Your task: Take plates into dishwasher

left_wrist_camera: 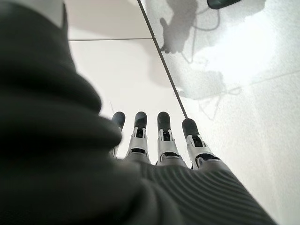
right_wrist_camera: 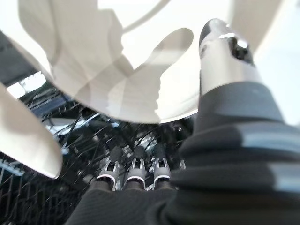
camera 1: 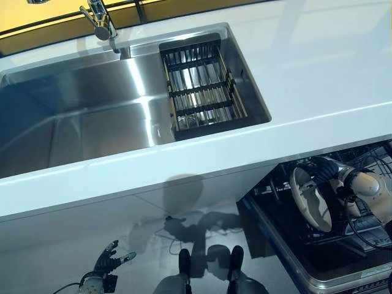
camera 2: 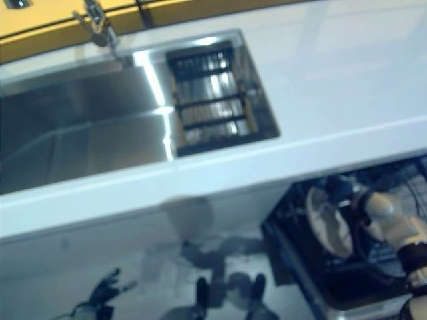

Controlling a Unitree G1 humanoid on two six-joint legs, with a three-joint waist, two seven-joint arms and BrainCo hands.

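Note:
A white plate (camera 1: 309,199) stands on edge in the lower dishwasher rack (camera 1: 361,229), under the counter at the right. My right hand (camera 1: 329,169) reaches into the rack and is open beside the plate. In the right wrist view the thumb (right_wrist_camera: 225,51) lies on the plate's face (right_wrist_camera: 117,61), and the fingers (right_wrist_camera: 136,168) sit below its rim over the black wires. Another white edge (right_wrist_camera: 28,140) shows beside it. My left hand (camera 1: 110,260) hangs low by the floor, its fingers (left_wrist_camera: 164,140) straight and holding nothing.
The steel sink (camera 1: 79,116) holds a black drainer basket (camera 1: 199,86) at its right end, with the faucet (camera 1: 98,21) behind. White counter (camera 1: 318,73) runs to the right. The open dishwasher door (camera 1: 282,245) juts out low on the right.

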